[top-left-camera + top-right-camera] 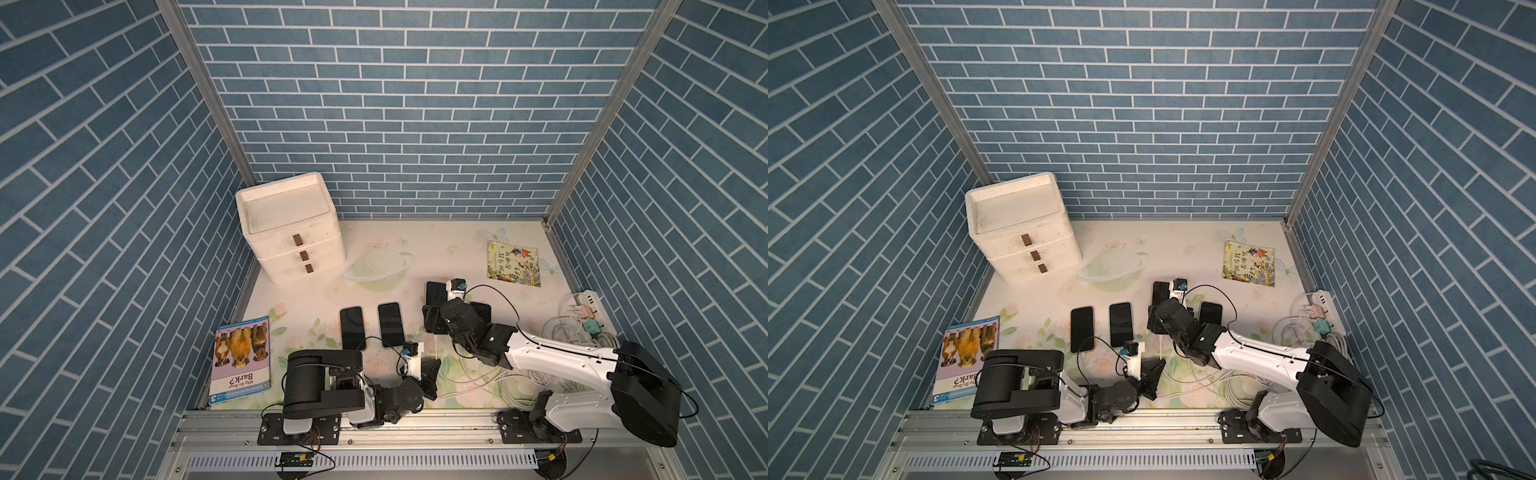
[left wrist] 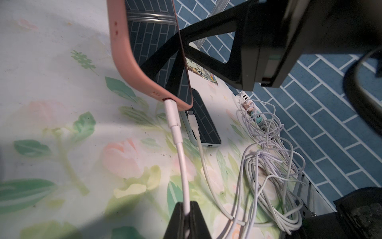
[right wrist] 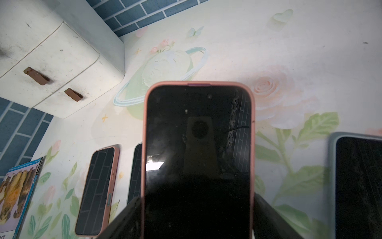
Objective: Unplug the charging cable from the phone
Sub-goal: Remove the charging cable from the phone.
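The right gripper (image 3: pixel 196 217) holds the pink-cased phone (image 3: pixel 197 155) by its two long edges, jaws spread wide across the case and clamped on it, so the phone is lifted clear of the tabletop (image 2: pixel 51 93) with its lower end pointing back toward the robot. That grip looks chosen to brace the phone so it cannot slide when the cable is pulled. The left gripper (image 2: pixel 186 219) has its jaws clenched on the white charging cable (image 2: pixel 183 165), gripping the cord a short way below the plug (image 2: pixel 172 113), which is still seated in the port at the phone's lower edge. Cord and phone lie roughly in one line, which suits a straight pull out of the port. Gripping the cord rather than the plug body risks slip or strain at the neck. A second white cable runs to a light-blue-cased phone (image 2: pixel 206 128) lying flat just to the right of the held one, and the spare cords lie coiled (image 2: pixel 272 175) near the power strip (image 1: pixel 584 307).
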`<state>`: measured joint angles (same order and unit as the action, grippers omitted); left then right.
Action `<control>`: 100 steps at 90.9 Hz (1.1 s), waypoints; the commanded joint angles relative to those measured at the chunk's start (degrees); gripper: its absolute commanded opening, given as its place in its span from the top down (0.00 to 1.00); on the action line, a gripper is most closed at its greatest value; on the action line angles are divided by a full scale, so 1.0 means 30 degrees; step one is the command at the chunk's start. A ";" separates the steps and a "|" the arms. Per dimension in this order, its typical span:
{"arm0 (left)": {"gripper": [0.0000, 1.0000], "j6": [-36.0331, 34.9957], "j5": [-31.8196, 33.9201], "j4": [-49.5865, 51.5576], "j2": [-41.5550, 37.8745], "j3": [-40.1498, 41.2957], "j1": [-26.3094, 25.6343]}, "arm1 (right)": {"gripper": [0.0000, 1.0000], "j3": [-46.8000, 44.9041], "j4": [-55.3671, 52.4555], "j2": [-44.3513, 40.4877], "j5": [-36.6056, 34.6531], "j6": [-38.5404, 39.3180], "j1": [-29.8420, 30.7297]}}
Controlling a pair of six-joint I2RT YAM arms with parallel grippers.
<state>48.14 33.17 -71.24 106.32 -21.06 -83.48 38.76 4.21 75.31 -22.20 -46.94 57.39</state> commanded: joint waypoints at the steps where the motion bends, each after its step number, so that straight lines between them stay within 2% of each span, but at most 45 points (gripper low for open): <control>1: 0.96 -0.0199 0.0163 0.0222 0.0036 -0.0108 0.0090 | 0.80 0.0571 0.1215 0.0041 -0.0945 0.0882 0.0105; 5: 1.00 -0.0197 0.0183 0.0312 0.0023 -0.0122 0.0109 | 0.80 0.0780 0.1206 0.0174 -0.1057 0.0998 0.0088; 22: 1.00 -0.0200 0.0193 0.0336 0.0037 -0.0129 0.0109 | 0.78 0.1882 0.0636 0.0624 -0.1580 0.1544 -0.0220; 42: 0.99 -0.0208 0.0274 -0.0044 -0.0115 0.0204 0.0071 | 0.77 0.3383 -0.1325 0.1275 -0.0653 0.1611 -0.2060; 49: 0.67 -0.0243 0.0507 -0.0722 -0.0450 0.0735 0.0008 | 0.77 0.3870 -0.2901 0.1997 -0.0512 0.1555 -0.2786; 53: 0.51 -0.0304 0.0735 -0.1565 -0.0709 0.1262 -0.0040 | 0.77 0.3910 -0.3538 0.2438 -0.0484 0.1554 -0.3114; 57: 0.43 -0.0330 0.1012 -0.2433 -0.1132 0.1950 -0.0084 | 0.77 0.3885 -0.4030 0.2757 -0.0415 0.1607 -0.3362; 68: 0.36 -0.0505 0.1924 -0.3373 -0.2832 0.3441 -0.0146 | 0.75 0.3611 -0.4592 0.3472 -0.0343 0.1939 -0.3731; 77: 0.33 -0.1285 0.2635 -0.1972 -0.4859 0.3824 -0.0194 | 0.73 0.3698 -0.4709 0.4039 -0.0302 0.2438 -0.3741; 84: 0.31 -0.1817 0.3492 0.1181 -0.7449 0.3633 -0.0203 | 0.73 0.4031 -0.5049 0.4819 -0.0305 0.2740 -0.3735; 100: 0.23 -0.2277 0.6763 1.0966 -1.3172 0.1645 -0.0185 | 0.73 0.4614 -0.5015 0.6726 0.0562 0.2909 -0.3591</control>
<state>43.72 44.95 -61.25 73.91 -12.21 -83.94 50.09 -10.39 92.82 -21.63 -40.07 46.13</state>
